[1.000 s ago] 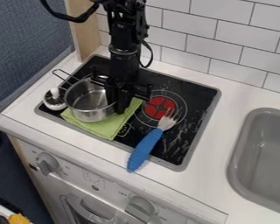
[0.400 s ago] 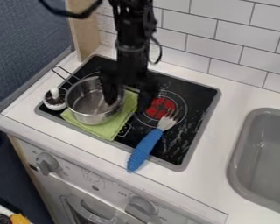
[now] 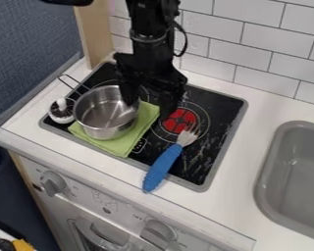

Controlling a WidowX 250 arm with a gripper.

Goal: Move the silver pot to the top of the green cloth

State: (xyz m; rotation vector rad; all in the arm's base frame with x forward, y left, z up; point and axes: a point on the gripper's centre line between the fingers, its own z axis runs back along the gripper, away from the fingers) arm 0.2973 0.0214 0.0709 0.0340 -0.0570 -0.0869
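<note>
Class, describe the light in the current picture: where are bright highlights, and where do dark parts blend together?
Camera view: highlights gleam inside the silver pot; camera view: pale streaks mark the stovetop near the fork, glare or smears, I cannot tell; camera view: the black gripper blends into the dark stovetop.

Silver pot (image 3: 102,119) on the green cloth (image 3: 124,145), black jaws (image 3: 146,104) above.

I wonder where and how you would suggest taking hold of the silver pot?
I would pinch the silver pot by its wall at the right-hand rim, as pictured, coming down from above with one jaw inside and one outside. The pot stands upright, its open top leaves room inside, and the gripper is already over that side.
</note>
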